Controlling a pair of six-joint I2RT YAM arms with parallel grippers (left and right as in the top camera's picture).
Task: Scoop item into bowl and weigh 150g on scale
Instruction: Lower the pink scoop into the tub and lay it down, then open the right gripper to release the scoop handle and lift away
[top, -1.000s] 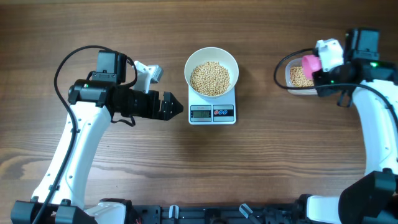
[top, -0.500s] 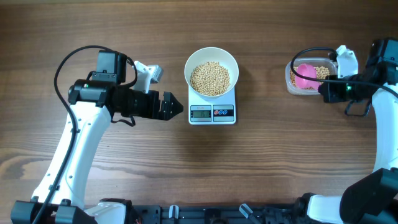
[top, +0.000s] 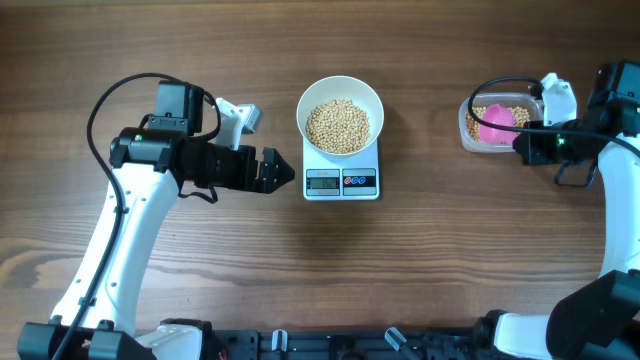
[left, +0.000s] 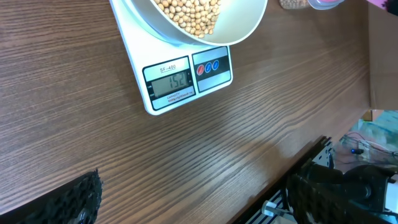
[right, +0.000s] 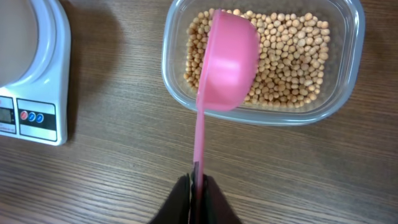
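Turned the right pincer and drew it slightly toward the near edge of the counter (right: 106, 180) over the last second, and carried the pink scoop (right: 227, 59) from the left rim of the clear tub (right: 341, 102) to a spot over the beans (right: 289, 56) inside it; left the other arm, the bowl (top: 306, 108) and the scale (top: 341, 183) unmoved.

Clenched the right pincer (right: 198, 182) on the very end of the scoop's thin handle, with no gap showing between the jaws. Ran the long axis straight out ahead of that pincer: handle first, then the cup, over the left half of the tub. Saw no beans in the cup; could not tell whether it rested on the spare beans or hung just above them.

Found the scale well apart to the left of that pincer, across bare wood grain with nothing standing between, the bowl seated on it and holding a mound of beans. Read the display (left: 170, 84), from the left wrist view, as something like 152, so judged the weighing all but done, a hair over target. Judged the coming move as either a release of the scoop into the tub or a swing of the whole handle leftward to lift a few beans back out; saw ample room for both.

Found the left pincer (top: 288, 172) farthest from the tub yet nearer the scale, just beside its left edge, jaws spread wide, empty, pointed at it.
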